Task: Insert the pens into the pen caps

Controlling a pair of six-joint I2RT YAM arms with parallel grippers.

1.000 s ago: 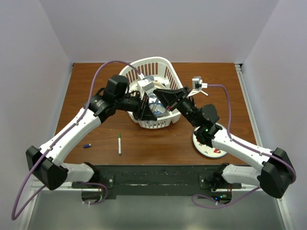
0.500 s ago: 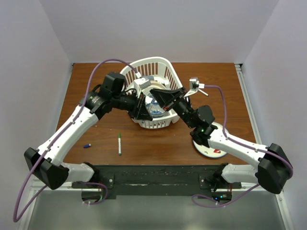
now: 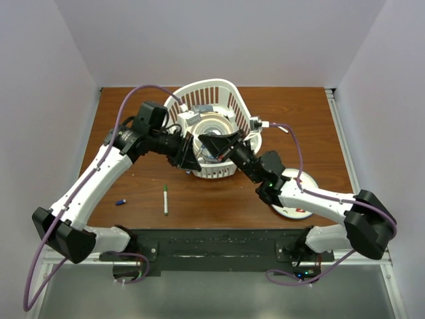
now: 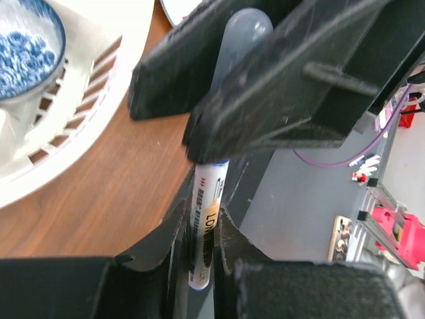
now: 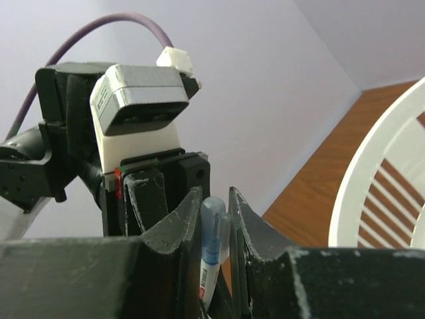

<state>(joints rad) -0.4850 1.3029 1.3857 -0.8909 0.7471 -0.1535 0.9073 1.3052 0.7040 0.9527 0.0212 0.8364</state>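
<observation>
My left gripper (image 3: 192,155) is shut on the white barrel of a pen (image 4: 206,232), just in front of the white basket (image 3: 234,100). My right gripper (image 3: 214,143) faces it and is shut on a pale blue pen cap (image 5: 214,222) that sits over the end of the same pen (image 5: 207,282). In the left wrist view the cap (image 4: 242,30) shows between the right gripper's black fingers (image 4: 199,73). A second pen (image 3: 165,199) with a green end lies on the table. A loose blue cap (image 3: 120,201) lies to its left. The third pen lies on the table to the right of the basket.
The basket holds a blue-patterned bowl (image 4: 23,50) and a plate. A white plate (image 3: 292,199) lies on the table at the right, partly under my right arm. The wooden table (image 3: 133,179) has walls on three sides.
My right gripper has moved left and closer to my left gripper, bringing the cap and the pen together. The basket has not moved.
</observation>
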